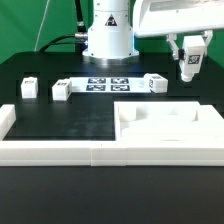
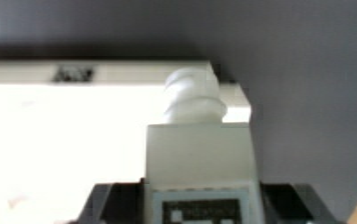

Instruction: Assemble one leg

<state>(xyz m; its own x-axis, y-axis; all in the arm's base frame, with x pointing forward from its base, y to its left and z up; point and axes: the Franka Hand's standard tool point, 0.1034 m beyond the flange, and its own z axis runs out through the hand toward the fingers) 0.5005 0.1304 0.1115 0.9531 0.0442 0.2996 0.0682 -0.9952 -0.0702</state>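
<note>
The gripper (image 1: pixel 190 58) hangs in the air well off the marker board's (image 1: pixel 108 83) end on the exterior view's right, higher than the board and clear of the table (image 1: pixel 70 120). Its jaws are pinched on the leg (image 1: pixel 189 70), which hangs upright between them with its black-and-white tag facing the camera.

In the wrist view the leg (image 2: pixel 201 150) runs away from the camera as a white block ending in a narrower rounded peg. The tag sits at its near end, and the dark fingers (image 2: pixel 107 200) press on either side there. Past the peg lies the panel (image 2: pixel 68 110), a broad white surface with a small tag at its far edge. Whether the peg touches it cannot be told from this view.

Three loose blocks rest on the table in a row with the marker board. One block (image 1: pixel 155 82) lies just beside the board's end on the exterior view's right. A second block (image 1: pixel 62 90) lies just beside the opposite end, and a third block (image 1: pixel 30 88) sits farther out beyond it.

The panel (image 1: pixel 165 125), with its raised rim and recesses, lies in front of the marker board, toward the exterior view's right. A long white barrier (image 1: pixel 60 152) runs across the table nearer the camera than the board. The arm's base (image 1: pixel 108 35) stands directly behind the marker board
</note>
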